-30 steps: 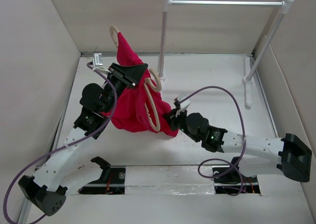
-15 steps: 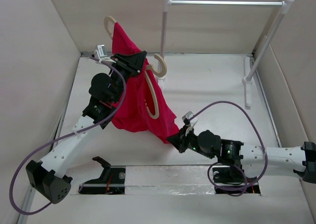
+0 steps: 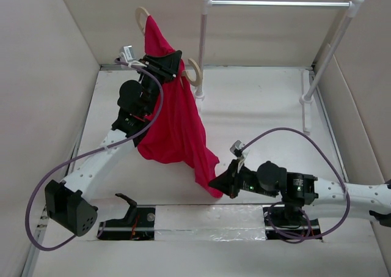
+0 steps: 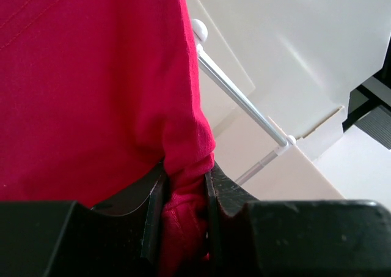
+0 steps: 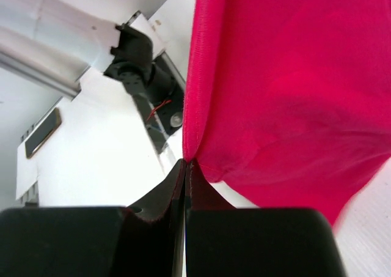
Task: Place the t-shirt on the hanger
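Red t-shirt (image 3: 177, 124) now pulled long: my left gripper (image 3: 168, 66) clenched on bunched cloth by hanger (image 3: 198, 69), moved twd back; right gripper (image 3: 219, 182) pinching hem, drawn back twd near edge. Hanger arc now mostly covered, shirt prob nearly on.
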